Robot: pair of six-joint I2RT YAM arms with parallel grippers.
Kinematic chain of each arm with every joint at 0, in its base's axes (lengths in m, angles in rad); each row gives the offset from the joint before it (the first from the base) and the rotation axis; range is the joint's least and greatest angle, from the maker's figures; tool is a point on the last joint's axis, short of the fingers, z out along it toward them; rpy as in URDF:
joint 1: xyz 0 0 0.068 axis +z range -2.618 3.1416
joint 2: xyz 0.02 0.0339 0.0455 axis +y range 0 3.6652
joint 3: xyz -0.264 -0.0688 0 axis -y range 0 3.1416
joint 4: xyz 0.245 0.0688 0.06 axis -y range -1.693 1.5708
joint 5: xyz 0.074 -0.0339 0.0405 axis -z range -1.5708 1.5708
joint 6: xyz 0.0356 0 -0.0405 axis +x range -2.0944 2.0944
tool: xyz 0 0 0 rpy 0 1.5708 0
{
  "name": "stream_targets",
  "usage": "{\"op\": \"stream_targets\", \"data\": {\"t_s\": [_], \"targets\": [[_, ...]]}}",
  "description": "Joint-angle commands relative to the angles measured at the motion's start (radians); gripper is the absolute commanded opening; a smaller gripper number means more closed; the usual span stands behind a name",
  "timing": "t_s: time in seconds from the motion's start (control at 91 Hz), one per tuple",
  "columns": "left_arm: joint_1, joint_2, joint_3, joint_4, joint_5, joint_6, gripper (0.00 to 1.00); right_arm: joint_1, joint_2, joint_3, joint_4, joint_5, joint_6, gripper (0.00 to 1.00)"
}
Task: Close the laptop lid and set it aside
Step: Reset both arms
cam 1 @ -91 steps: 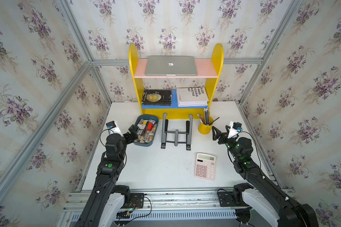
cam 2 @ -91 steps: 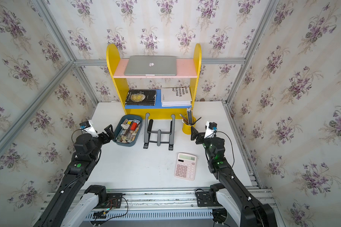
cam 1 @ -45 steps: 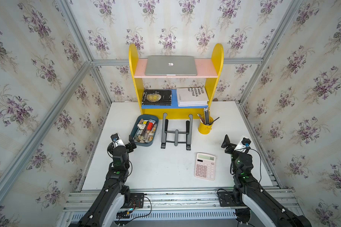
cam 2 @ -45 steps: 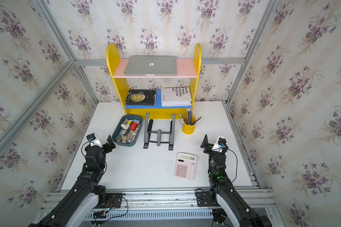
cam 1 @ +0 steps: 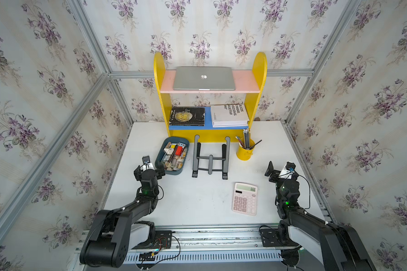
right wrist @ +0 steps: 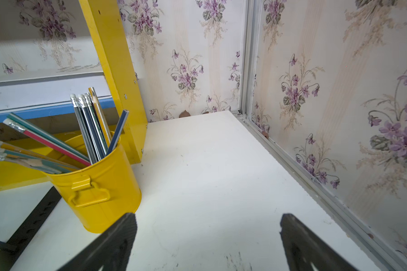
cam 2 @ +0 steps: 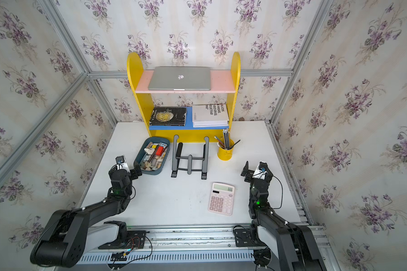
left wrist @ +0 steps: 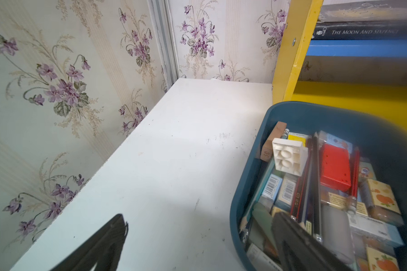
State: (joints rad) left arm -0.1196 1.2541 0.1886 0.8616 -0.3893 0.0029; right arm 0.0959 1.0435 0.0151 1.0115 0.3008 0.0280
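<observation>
The laptop (cam 1: pixel 203 78) (cam 2: pixel 180 78) lies flat on the pink top board of the yellow shelf unit (cam 1: pixel 244 81) against the back wall. The laptop lid (cam 1: pixel 193 81) is down, silver with a small logo at its centre. Both grippers are low over the table, far in front of the laptop. My left gripper (cam 1: pixel 149 169) (cam 2: pixel 123 172) (left wrist: pixel 200 223) is open and empty, with one finger over the near corner of the blue tray. Right of the yellow cup, my right gripper (cam 1: pixel 281 172) (cam 2: pixel 257 173) (right wrist: pixel 207 220) stands open over bare table.
A blue tray (cam 1: pixel 173 172) (left wrist: pixel 315 110) of stationery, a black folding stand (cam 1: pixel 210 158) and a yellow pencil cup (cam 1: pixel 244 153) (right wrist: pixel 99 187) line up before the shelf. A pink calculator (cam 1: pixel 244 199) lies front right. Two books (cam 1: pixel 187 116) sit on the lower shelf. Papered walls close both sides.
Both arms have drawn back toward the table's front and folded lower, their grippers staying open. The laptop has not moved.
</observation>
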Motion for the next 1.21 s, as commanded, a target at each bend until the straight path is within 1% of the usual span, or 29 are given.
{"op": "stream_targets", "data": {"t_s": [0.0,0.132,0.187,0.308,0.352,0.44,0.483,0.571,0.615,0.626,0.681,0.736,0.791,0.846,0.879,1.198], "targets": [[0.003,0.105,0.025,0.221,0.046,0.057,0.99,-0.028,0.058,0.031,0.070,-0.120,-0.012,0.99],[0.009,0.242,0.054,0.306,0.093,0.089,0.99,-0.058,0.135,0.069,0.101,-0.209,-0.010,0.99],[0.015,0.241,0.068,0.264,0.128,0.087,1.00,-0.067,0.164,0.068,0.147,-0.240,-0.008,0.99],[0.049,0.270,0.110,0.194,0.161,0.049,1.00,-0.075,0.234,0.074,0.245,-0.319,-0.013,0.99],[0.060,0.302,0.117,0.225,0.167,0.047,1.00,-0.076,0.273,0.077,0.275,-0.344,-0.017,0.99],[0.071,0.283,0.137,0.144,0.185,0.029,0.99,-0.075,0.359,0.077,0.389,-0.369,-0.029,0.99],[0.077,0.291,0.148,0.140,0.193,0.029,0.99,-0.076,0.398,0.077,0.426,-0.377,-0.035,0.99],[0.084,0.289,0.181,0.072,0.200,0.022,0.99,-0.076,0.486,0.084,0.494,-0.369,-0.035,0.99],[0.084,0.291,0.184,0.073,0.204,0.023,0.99,-0.076,0.512,0.093,0.535,-0.366,-0.031,1.00],[0.084,0.292,0.183,0.078,0.204,0.025,0.99,-0.076,0.504,0.098,0.529,-0.368,-0.033,1.00],[0.084,0.293,0.182,0.078,0.205,0.026,0.99,-0.076,0.482,0.144,0.379,-0.368,-0.035,1.00],[0.084,0.294,0.183,0.081,0.204,0.026,0.99,-0.076,0.502,0.187,0.336,-0.378,-0.037,1.00],[0.084,0.292,0.182,0.078,0.204,0.026,0.99,-0.076,0.493,0.207,0.257,-0.331,-0.021,1.00],[0.084,0.293,0.182,0.080,0.205,0.027,0.99,-0.076,0.500,0.202,0.293,-0.302,-0.013,1.00],[0.084,0.293,0.181,0.080,0.207,0.027,0.99,-0.076,0.494,0.202,0.277,-0.292,-0.007,1.00],[0.083,0.294,0.180,0.085,0.208,0.032,0.99,-0.074,0.498,0.198,0.289,-0.284,-0.008,1.00]]}}
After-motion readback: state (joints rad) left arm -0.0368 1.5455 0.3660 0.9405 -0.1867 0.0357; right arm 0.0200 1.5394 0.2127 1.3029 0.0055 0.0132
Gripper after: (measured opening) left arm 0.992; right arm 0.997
